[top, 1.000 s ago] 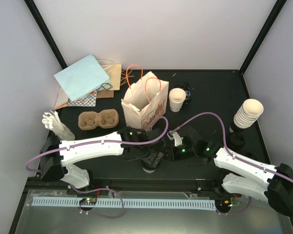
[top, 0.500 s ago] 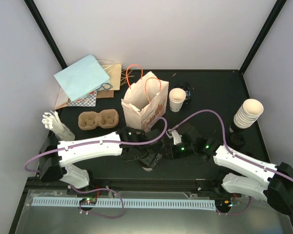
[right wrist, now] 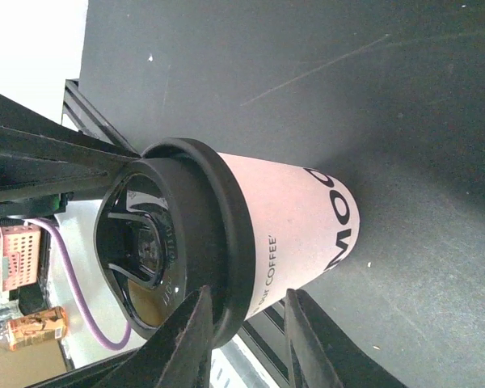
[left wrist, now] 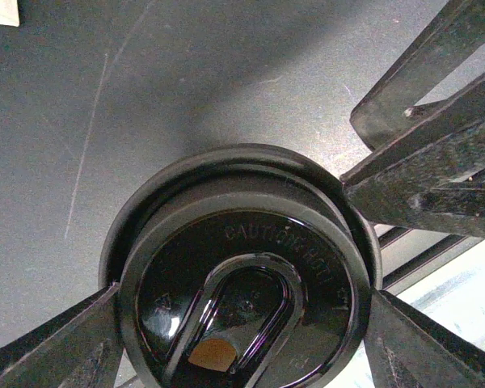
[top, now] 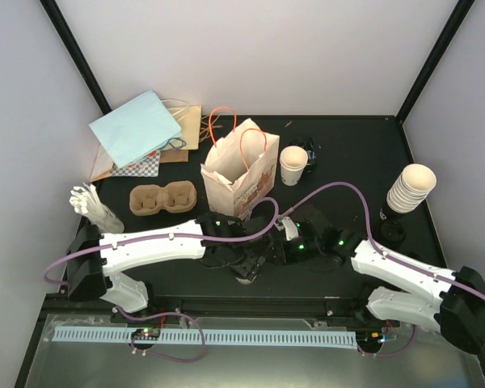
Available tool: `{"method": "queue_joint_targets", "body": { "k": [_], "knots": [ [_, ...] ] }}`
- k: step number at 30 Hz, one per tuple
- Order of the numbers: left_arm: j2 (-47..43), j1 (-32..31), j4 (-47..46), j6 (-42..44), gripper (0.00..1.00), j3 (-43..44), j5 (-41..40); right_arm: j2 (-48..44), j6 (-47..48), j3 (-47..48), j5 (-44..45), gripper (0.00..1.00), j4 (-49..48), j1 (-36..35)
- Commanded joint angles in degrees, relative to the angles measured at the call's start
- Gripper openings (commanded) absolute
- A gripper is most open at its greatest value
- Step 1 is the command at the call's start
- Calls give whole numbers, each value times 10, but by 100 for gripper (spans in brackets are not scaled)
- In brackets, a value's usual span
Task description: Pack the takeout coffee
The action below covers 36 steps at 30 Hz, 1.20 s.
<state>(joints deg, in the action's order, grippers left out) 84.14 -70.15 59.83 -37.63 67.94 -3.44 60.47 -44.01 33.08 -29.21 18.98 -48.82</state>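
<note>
The takeout coffee cup (right wrist: 295, 222) is a cream-white tapered paper cup with large black lettering and a small line ending in "COFFEE". Its glossy black lid (left wrist: 242, 275) has raised "CAUTION" wording and a teardrop-shaped recess. The cup stands upright on the black table (top: 347, 153).

It sits directly under the left gripper (left wrist: 244, 293), which points straight down at the lid. That gripper's fingers (left wrist: 56, 347) stand wide apart, one at each side of the lid's rim. The view is too close to tell whether they press on it.

The right gripper (right wrist: 249, 293) comes in from the side, rolled so that its fingers (right wrist: 182, 339) lie one above the other. They stand part open at the near edge of the lid, one over its top and one under the rim by the cup wall.

The left arm (top: 153, 242) lies low and stretched from its base toward the right arm (top: 396, 271), which reaches low the other way. The two wrists meet over the cup.

Beyond both grippers a printed paper bag with orange handles (top: 241, 174) stands open. A lidless cup (top: 293, 166) stands just beside the bag. A pulp cup tray (top: 162, 198) lies beyond the left forearm, and a stack of paper cups (top: 411, 187) stands beyond the right forearm.
</note>
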Motion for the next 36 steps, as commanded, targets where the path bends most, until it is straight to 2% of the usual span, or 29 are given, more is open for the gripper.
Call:
{"method": "queue_joint_targets", "body": {
  "k": [1, 14, 28, 31, 36],
  "knots": [
    [11, -3, -6, 2, 80, -6, -4, 5, -5, -9, -17, 27, -26, 2],
    [16, -3, -28, 3, 78, -25, 7, 34, -14, -51, -52, 26, -76, 2],
    [14, -2, -44, 3, 76, -40, 15, 80, -13, -76, 9, 21, -58, 1],
    [14, -3, -44, 3, 76, -41, 14, 53, -10, -61, 14, 24, -50, 2],
    [13, -1, -38, 4, 76, -33, 6, -3, 20, 15, 67, 34, 34, 8]
  ]
}}
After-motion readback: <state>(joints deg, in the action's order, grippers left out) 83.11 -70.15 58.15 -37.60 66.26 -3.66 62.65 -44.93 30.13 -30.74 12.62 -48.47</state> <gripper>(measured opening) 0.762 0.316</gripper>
